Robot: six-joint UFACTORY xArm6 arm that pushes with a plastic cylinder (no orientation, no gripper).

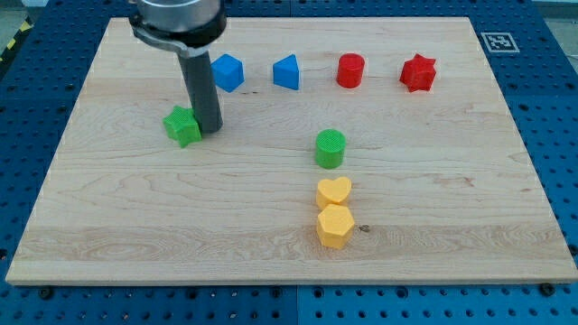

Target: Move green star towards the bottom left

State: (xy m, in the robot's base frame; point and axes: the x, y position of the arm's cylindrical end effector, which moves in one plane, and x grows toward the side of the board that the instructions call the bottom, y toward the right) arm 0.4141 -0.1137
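1. Rod only, no claw on this rig, so nothing to spread, press together or pinch; my tip (209, 132) sits on the board in the upper left of the frame, touching or just beside the right edge of the green star (182, 125).
2. Camera view, task block: green star lies in the upper-left part of the wooden board (117, 226), with bare wood below it and to its left.
3. Camera view, top row: blue cube (228, 72) just right of the rod, then a blue wedge-like block (286, 72), red cylinder (350, 70), red star (418, 73).
4. Camera view, centre: green cylinder (330, 148); below it a yellow heart (333, 191) touching a yellow hexagon (334, 226).
5. Step in hand, as I judge: contact made, push about to run.
6. Next move: tip stands right of the star, slightly low. A down-left push wants it at the star's upper right, so shift up a touch, then drive diagonally; off-centre contact may spin the star away.
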